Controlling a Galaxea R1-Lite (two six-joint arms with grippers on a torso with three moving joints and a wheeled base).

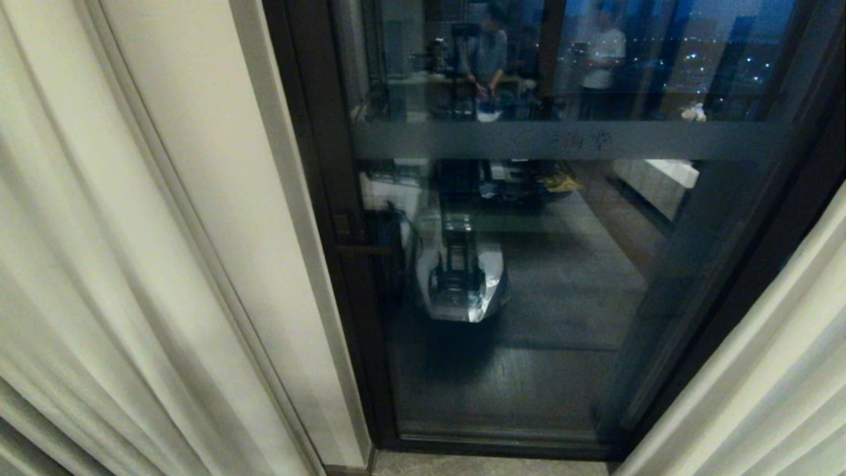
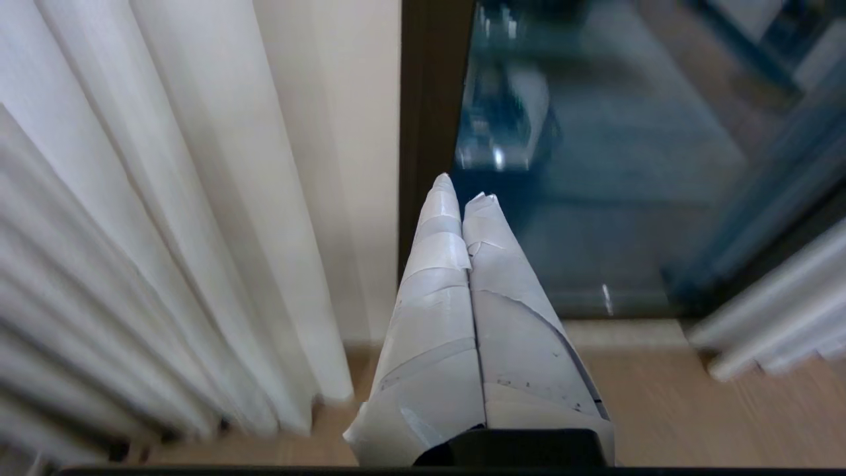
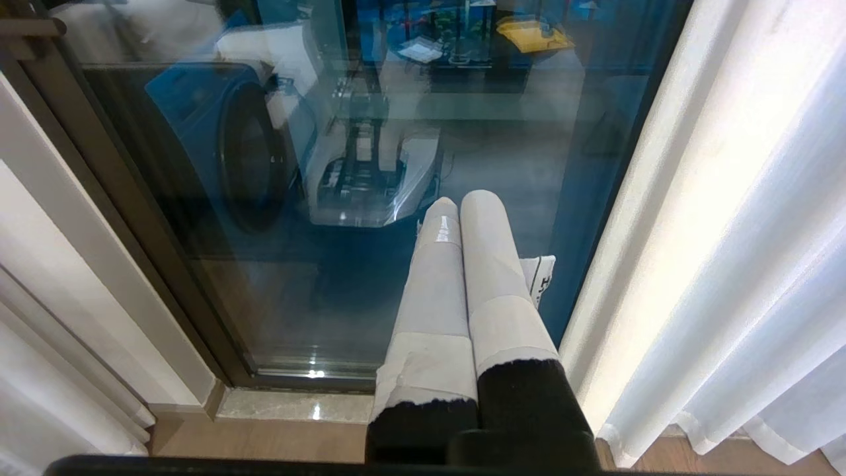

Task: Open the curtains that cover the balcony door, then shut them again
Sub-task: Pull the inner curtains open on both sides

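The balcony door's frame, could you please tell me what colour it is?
Dark, near black; the balcony door frame shows best in the head view.

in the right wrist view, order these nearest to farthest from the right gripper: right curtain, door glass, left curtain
1. Right curtain, close beside the right gripper.
2. Door glass, just ahead of the fingers.
3. Left curtain, across the doorway at the far side.

The curtains [image 1: 99,264] are cream, striped only by their pleat shadows (one panel at nine o'clock, one at four). The balcony door [image 1: 502,277] has a near-black frame and a greyish band at twelve. The floor [image 2: 661,410] is light wood-toned.
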